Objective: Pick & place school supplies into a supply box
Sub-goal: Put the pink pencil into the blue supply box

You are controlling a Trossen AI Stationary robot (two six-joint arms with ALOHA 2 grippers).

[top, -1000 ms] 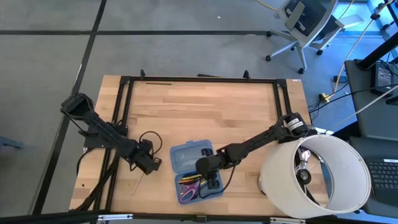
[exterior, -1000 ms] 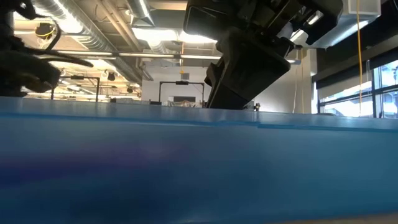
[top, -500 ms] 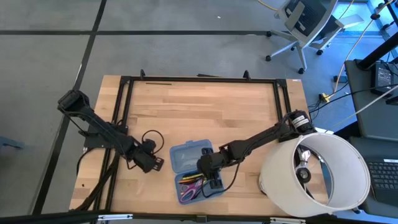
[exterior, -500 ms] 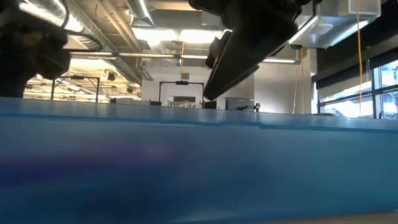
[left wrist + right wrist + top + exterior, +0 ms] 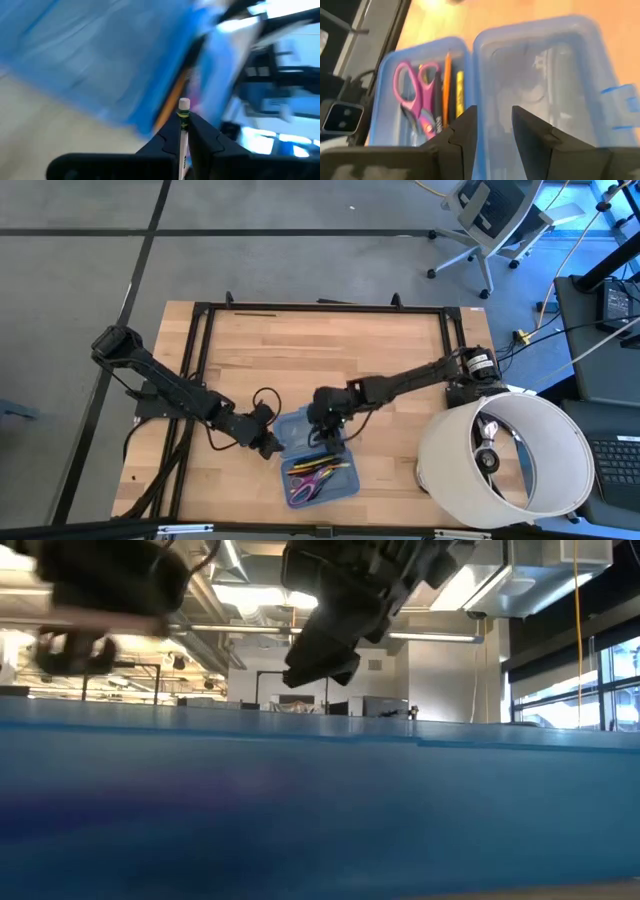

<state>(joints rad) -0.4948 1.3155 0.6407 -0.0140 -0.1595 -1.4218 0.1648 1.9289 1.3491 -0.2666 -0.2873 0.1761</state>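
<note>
since the earlier frame the left gripper [image 5: 270, 444] has moved right to the supply box [image 5: 313, 457], pinching a pale pencil [image 5: 183, 131]. the right gripper [image 5: 330, 432], fingers apart and empty, is hovering over the far half.

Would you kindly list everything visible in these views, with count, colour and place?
supply box: one, translucent blue, open, near front edge of table.
scissors: one pair, pink-purple handles, in the box's filled half.
sticks in the box: several, orange, yellow and dark, beside the scissors; exact count unclear.
pencil: one, pale with an eraser tip, gripped by the left gripper.
drum: one, white, at the table's right front corner.
office chair: one, pale, on the floor behind.
left gripper: shut on the pencil, at the box's left edge.
right gripper: open, empty, above the box.
</note>
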